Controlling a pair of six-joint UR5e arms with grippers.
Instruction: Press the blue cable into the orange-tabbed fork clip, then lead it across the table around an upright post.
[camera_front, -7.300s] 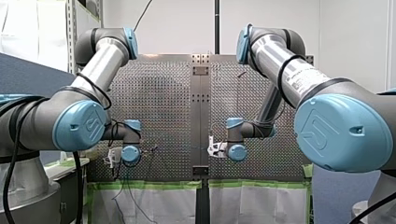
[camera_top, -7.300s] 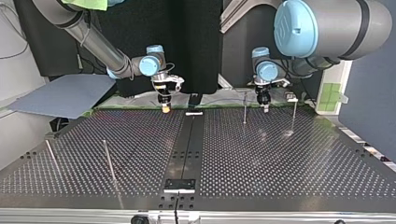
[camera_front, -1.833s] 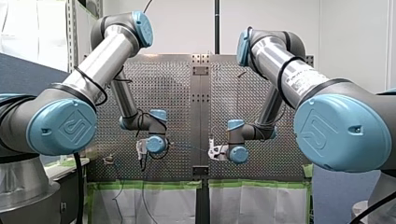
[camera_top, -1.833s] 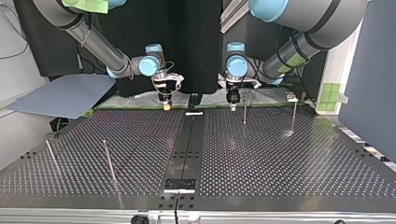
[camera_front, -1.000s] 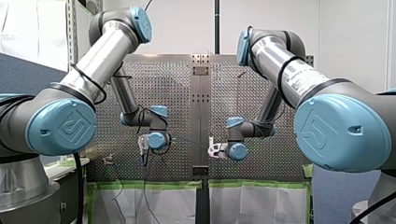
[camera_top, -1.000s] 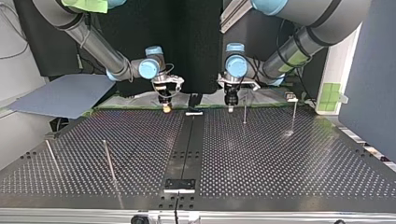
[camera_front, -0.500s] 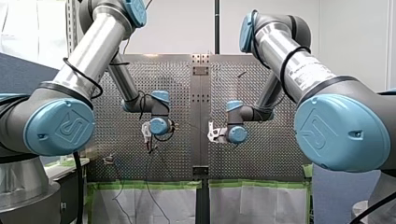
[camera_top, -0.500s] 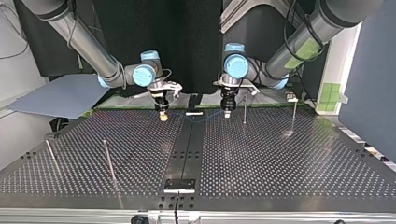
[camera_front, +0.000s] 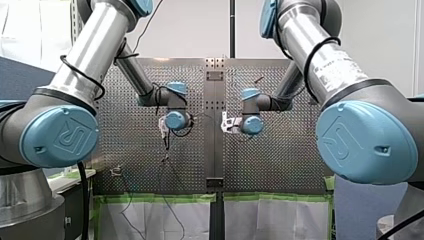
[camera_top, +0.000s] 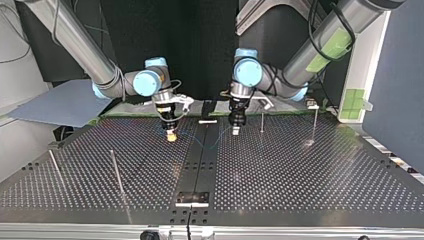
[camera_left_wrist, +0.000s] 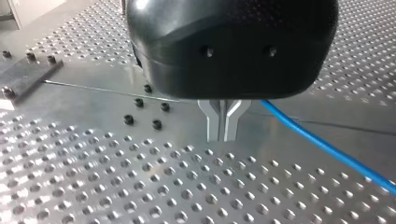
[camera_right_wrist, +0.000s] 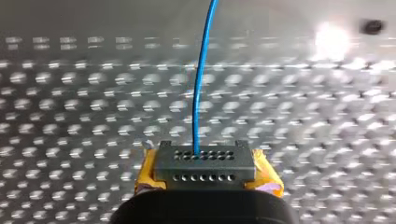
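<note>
Over the counter's (camera_top: 300, 175) middle seam: blue cable (camera_right_wrist: 201, 88) held at two points.
My left hand (camera_left_wrist: 222, 135) is pinched shut on it with metal fingers (camera_left_wrist: 215, 126); my right hand (camera_top: 171, 136) clamps it between yellow pads (camera_right_wrist: 266, 177), and it sags between them just above the counter.

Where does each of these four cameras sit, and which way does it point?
Front view: behind the arms at shoulder height, facing the perforated table; both arms fill its sides.
Top view: high, across the table, facing the arms; my right gripper at its left, my left gripper at its right.
Left wrist view: on my left wrist, looking along its metal fingers.
Right wrist view: on my right wrist, over its yellow pads.
Shared: both wrist views show the blue cable.
</note>
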